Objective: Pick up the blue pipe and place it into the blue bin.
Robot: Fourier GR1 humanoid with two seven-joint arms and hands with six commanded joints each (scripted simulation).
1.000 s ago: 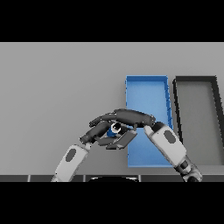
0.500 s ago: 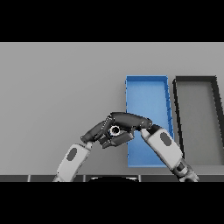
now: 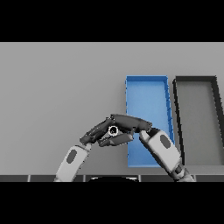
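Note:
The blue pipe (image 3: 113,130) shows only as a small ring seen end-on, just left of the blue bin (image 3: 146,99). My right hand (image 3: 130,123) reaches in from the lower right and is shut on the pipe, fingers over the top and thumb (image 3: 117,140) beneath. The hand sits over the bin's left wall. My left hand (image 3: 92,135) lies close beside it on the left, fingers relaxed and straight, tips near the pipe. Most of the pipe's length is hidden by the fingers.
A dark grey bin (image 3: 196,109) stands right of the blue bin, its long side parallel to it. The grey table (image 3: 57,87) stretches away to the left and behind.
My right hand's fingers, spread out to the left a second ago, have curled in round the pipe. The hand has drawn slightly left, away from the blue bin. The left hand barely moved.

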